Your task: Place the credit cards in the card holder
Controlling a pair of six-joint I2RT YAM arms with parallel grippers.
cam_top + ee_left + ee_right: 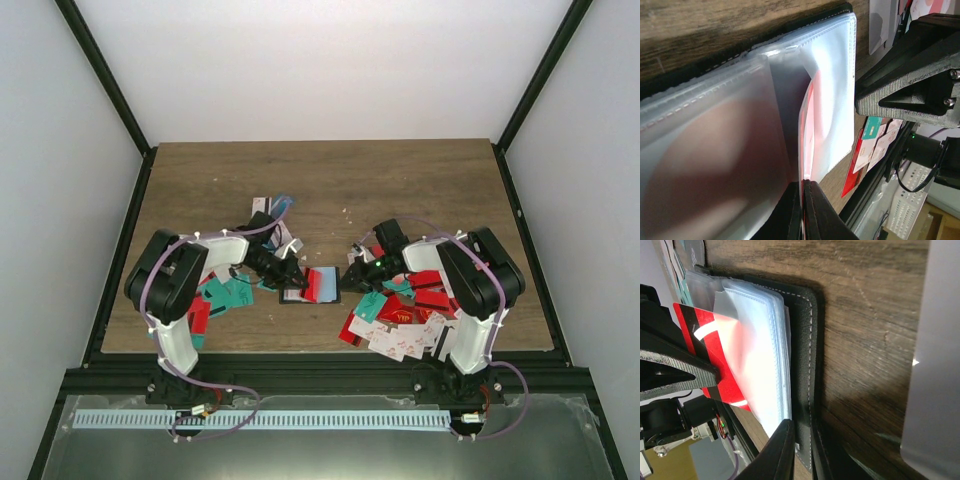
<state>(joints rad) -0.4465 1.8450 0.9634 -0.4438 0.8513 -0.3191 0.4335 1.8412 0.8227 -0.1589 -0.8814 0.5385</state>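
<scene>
Red card (pixel 692 320) tight in left end effector (pixel 801 195), card holder (pixel 807 340) cover tight in right end effector (pixel 802 440), loose cards (pixel 405 335) alongside

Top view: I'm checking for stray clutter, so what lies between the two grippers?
Only the open card holder, with a red card in it, lies between left gripper and right gripper; the top view shows it.

We see a wooden table (pixel 400 180). On it the open holder (pixel 322 285) lies near the front middle, with cards (pixel 405 325) heaped to its right, more cards to its left, a few farther back.
</scene>
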